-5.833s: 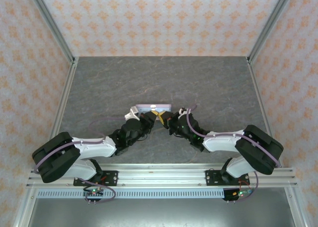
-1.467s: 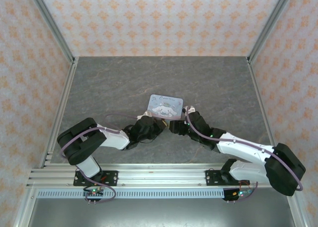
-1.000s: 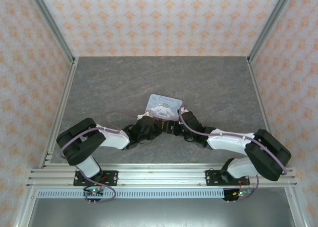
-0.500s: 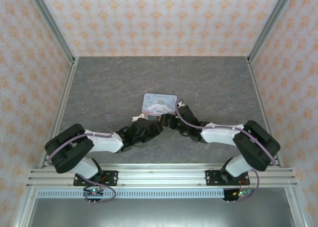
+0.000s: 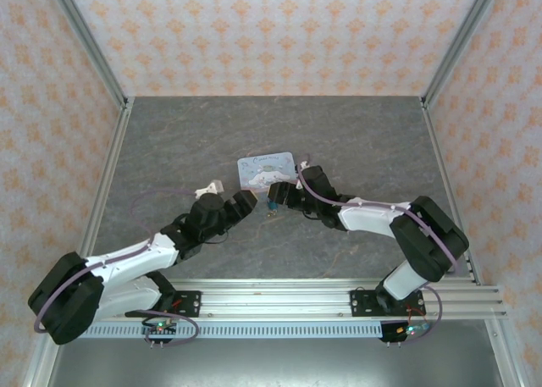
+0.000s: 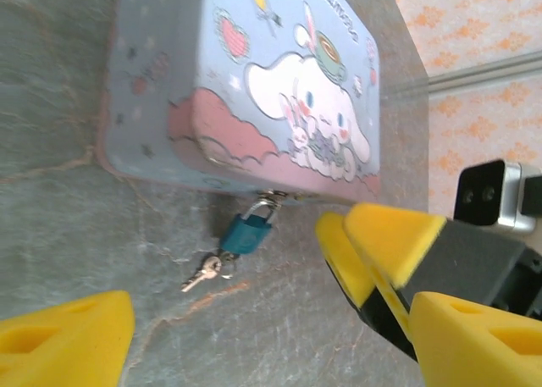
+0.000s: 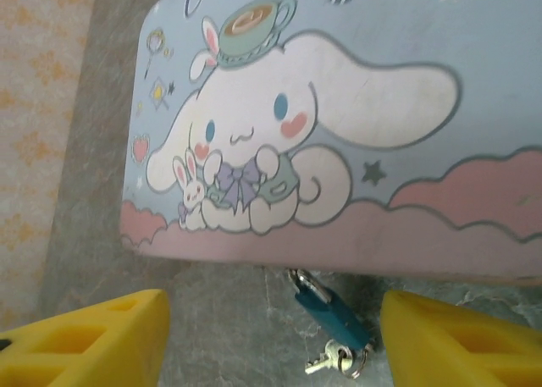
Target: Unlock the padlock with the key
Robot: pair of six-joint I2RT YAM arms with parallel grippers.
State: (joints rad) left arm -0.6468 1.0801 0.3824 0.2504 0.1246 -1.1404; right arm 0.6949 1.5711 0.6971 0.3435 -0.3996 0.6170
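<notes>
Closest in, the left pincer [image 6: 271, 323] has its blocky yellow foam pads [image 6: 68, 336] spread wide, with nothing between them but bare table [image 6: 59, 234], a matt grey surface veined like stone. Just ahead of that open gap lies the key [image 6: 203, 274], a thin silvery sliver on a small ring, flat on the table. Joined to it is the padlock [image 6: 246, 234], a small smooth teal block whose bright curved shackle reaches the near edge of the tin [image 6: 254, 82]. The right pincer [image 7: 273, 332] faces the same spot with its pads also apart. The padlock [image 7: 334, 315] and key [image 7: 326, 362] lie on the table between them, closer to the right-hand pad and gripped by neither. Beyond both pincers, the tin [image 7: 339, 107] is a shallow rectangular box with rounded corners. Its glossy surface is pastel blue above a band of pink clouds, printed with a white long-eared cartoon dog. Its lid is down, so what it holds cannot be told.
</notes>
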